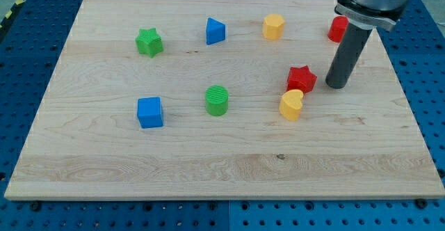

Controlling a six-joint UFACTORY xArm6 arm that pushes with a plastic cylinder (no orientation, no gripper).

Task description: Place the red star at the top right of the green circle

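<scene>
The red star (302, 78) lies right of the board's middle. The green circle (217, 100) stands to its left and slightly lower, well apart from it. My tip (336, 86) rests on the board just to the right of the red star, a small gap away. A yellow heart-shaped block (292, 105) touches the red star's lower left edge.
A green star (149, 42) and a blue triangle-like block (215, 31) lie at the upper left. A yellow block (273, 26) lies at the top. A red block (338, 29) is partly hidden behind the rod. A blue cube (149, 112) lies at the left. The wooden board (222, 168) sits on a blue pegboard.
</scene>
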